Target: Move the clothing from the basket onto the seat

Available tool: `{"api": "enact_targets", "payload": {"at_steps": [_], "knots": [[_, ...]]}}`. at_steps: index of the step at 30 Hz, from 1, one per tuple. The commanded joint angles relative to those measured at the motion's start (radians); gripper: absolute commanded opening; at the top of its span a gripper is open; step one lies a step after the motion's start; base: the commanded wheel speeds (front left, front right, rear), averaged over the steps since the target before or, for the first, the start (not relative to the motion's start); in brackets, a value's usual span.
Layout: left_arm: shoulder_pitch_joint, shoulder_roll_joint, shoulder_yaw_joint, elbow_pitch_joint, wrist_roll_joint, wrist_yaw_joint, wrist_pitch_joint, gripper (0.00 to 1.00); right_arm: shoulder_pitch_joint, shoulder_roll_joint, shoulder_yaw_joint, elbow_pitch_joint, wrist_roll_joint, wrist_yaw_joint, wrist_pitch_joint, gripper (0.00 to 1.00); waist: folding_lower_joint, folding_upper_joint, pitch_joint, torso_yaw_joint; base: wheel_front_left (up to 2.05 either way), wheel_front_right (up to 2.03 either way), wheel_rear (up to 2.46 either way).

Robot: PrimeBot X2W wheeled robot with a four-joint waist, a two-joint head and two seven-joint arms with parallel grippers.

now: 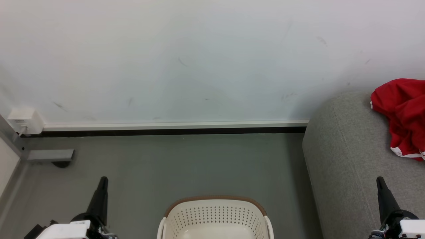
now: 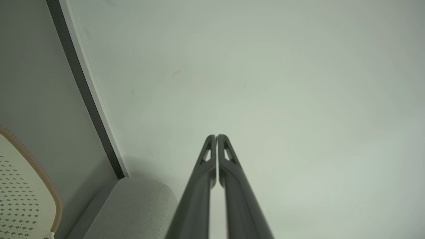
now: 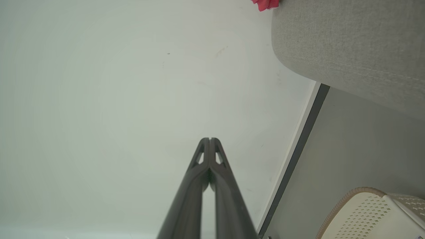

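The clothing (image 1: pixel 403 116), a crumpled bright red piece with white stripe trim along its lower hem, lies on top of the seat (image 1: pixel 345 159), toward the seat's far edge by the wall (image 1: pixel 199 59), and runs past the right border of the head view. The seat is a light-grey woven sofa whose rounded left end stands on the grey floor (image 1: pixel 182 166) close against the wall. The basket (image 1: pixel 215 212) stands on the floor just to the left of that rounded end, apart from it, with its brown rim, perforated far wall and a strip of its smooth bottom showing at the lower border of the head view. The left gripper (image 1: pixel 103 180) hangs over the floor to the left of the basket, its two dark fingers pressed together with nothing between them; its wrist view shows the tips meeting against the pale wall. The right gripper (image 1: pixel 380 179) stands over the seat's front part, below the clothing and well apart from it, fingers likewise pressed together on nothing. A white skirting strip (image 1: pixel 172 125) with a dark band under it runs along the foot of the wall, and a small white box (image 1: pixel 25 120) sits at its left end above a grey bracket (image 1: pixel 49 155).
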Motion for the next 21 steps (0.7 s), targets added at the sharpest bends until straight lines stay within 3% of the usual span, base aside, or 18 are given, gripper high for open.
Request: {"api": "enact_targets", "payload": {"at_steps": [1, 21], "knots": [[-0.008, 0.006, 0.003, -0.004, -0.014, -0.005, 0.003, 0.00, -0.013, -0.007, -0.004, -0.004, 0.002, -0.002, 0.003, 0.00, 0.0000, 0.0000, 0.000, 0.000, 0.00, 0.00, 0.00], [-0.007, 0.006, 0.003, -0.004, -0.014, -0.005, 0.003, 0.00, -0.013, -0.007, -0.004, -0.004, 0.002, -0.002, 0.003, 0.00, 0.0000, 0.0000, 0.000, 0.000, 0.00, 0.00, 0.00]]}}
